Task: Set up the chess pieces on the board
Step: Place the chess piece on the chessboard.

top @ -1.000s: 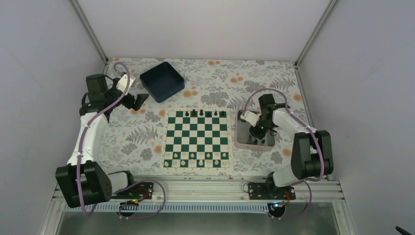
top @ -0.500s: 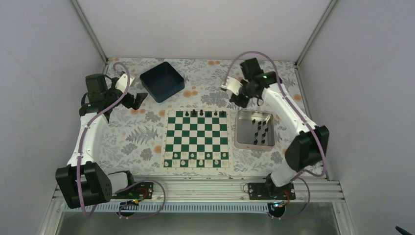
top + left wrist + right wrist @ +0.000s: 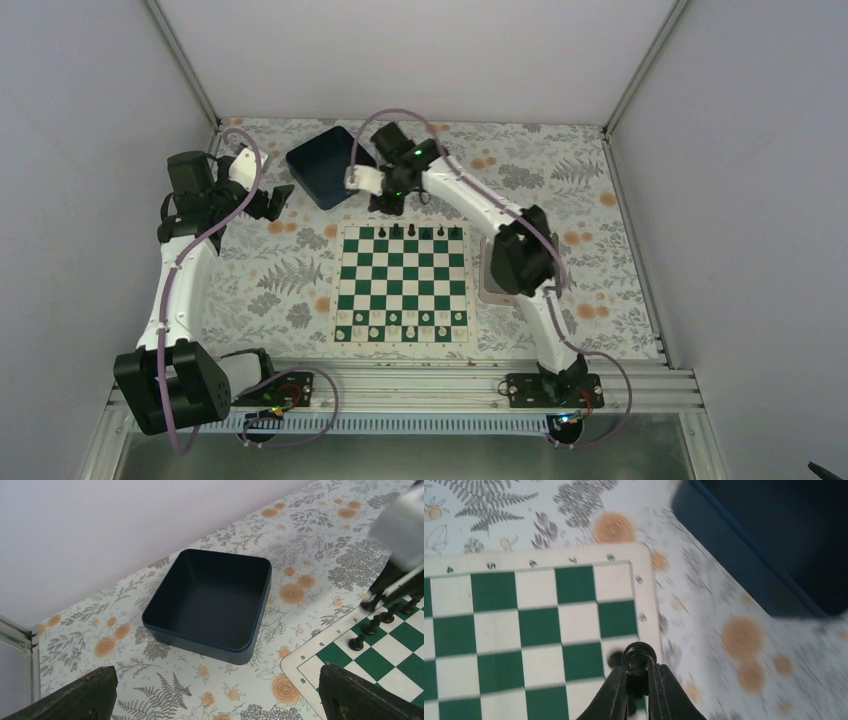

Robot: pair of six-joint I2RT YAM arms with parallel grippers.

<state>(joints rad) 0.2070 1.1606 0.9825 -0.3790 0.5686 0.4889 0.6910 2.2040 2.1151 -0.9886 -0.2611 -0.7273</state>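
The green and white board point(image 3: 403, 283) lies mid-table, its corner showing in the left wrist view point(image 3: 380, 655). Several black chess pieces point(image 3: 411, 231) stand along its far row point(image 3: 372, 626). My right gripper point(image 3: 388, 203) hovers over the board's far left corner. In the right wrist view the right gripper point(image 3: 638, 676) is shut on a black chess piece point(image 3: 638, 656), above the edge squares of the board point(image 3: 524, 630). My left gripper point(image 3: 281, 200) hangs left of the blue bin, open and holding nothing point(image 3: 215, 702).
A dark blue square bin point(image 3: 331, 166) sits just beyond the board's far left corner point(image 3: 210, 600) point(image 3: 774, 540). White pieces point(image 3: 403, 332) line the near row. The silver tray point(image 3: 487, 288) lies right of the board, mostly hidden by my right arm.
My right arm has swung from the silver tray across the far side to the board's far left corner, carrying a black piece. The left arm has barely shifted.
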